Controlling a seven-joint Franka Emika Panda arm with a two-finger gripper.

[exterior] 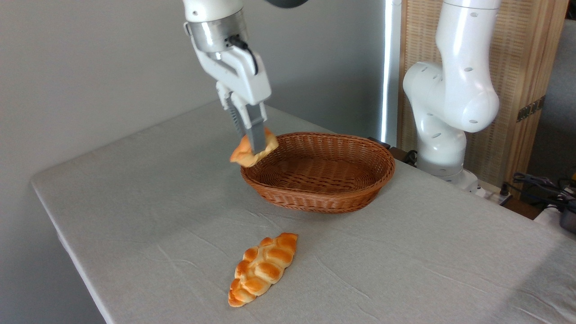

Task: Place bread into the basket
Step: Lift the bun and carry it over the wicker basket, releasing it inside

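Bread (245, 153), a small round bun with a golden-orange top, hangs pinched between the fingers of the gripper (256, 146), lifted clear of the desk (148, 198). One gray finger crosses the front of the bun, so only its left part and a sliver at the right show. The bun sits at the very tips of the fingers, tilted, its paler underside turned down and to the right.

Just below and to the right of the gripper lies the basket (355, 189), an oval, shallow, reddish-brown wicker one. The bun hovers over the basket's left rim, partly above the rim and partly outside it; whether it touches the rim cannot be told. Nothing lies inside the basket.

Well below the gripper, toward the front of the desk, rests a longer braided loaf (263, 270), apart from the basket and lying at a slant.

Counted: one bun, one braided loaf, one basket, one gripper. To the right of the gripper, beyond the basket, stands the white base of the arm (450, 90).
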